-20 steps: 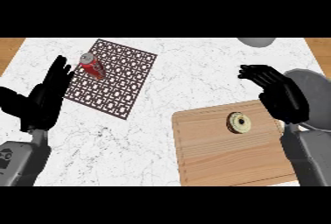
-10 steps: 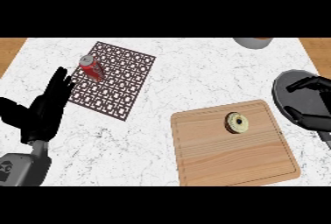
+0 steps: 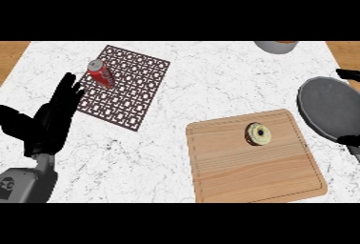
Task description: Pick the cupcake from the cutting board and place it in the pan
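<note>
Task status: not started in any visible sense. The cupcake [image 3: 258, 134] sits on the board [image 3: 239, 176], in its upper right part, touched by nothing. The pan [image 3: 330, 112] lies just right of the board at the view's right edge, dark, nothing in it. Pick, carry and place are all left to do.

Left robot hand [image 3: 51, 119]: at the view's left, open, fingers straight and pointing up, resting over the worktop [image 3: 211, 81] beside the patterned mat [image 3: 126, 86]. A red can [image 3: 100, 74] stands on the mat's upper left part, near the fingertips but apart from them. A grey vessel [image 3: 275, 46] is cut off at the top edge.

Right robot hand [image 3: 348, 74]: only black slivers show at the right edge, one above the pan and one below it. Cannot tell whether it is open or closed; nothing shows it holding anything.

Change against the frame half a second back: the right hand's fingers showed curled over the pan then; now almost all of that hand lies out of view and the pan's face is exposed. The left hand keeps its open pose near the mat. Cupcake, board, can and mat are unmoved.

Judgement: the right hand is the nearer one for the pick.
</note>
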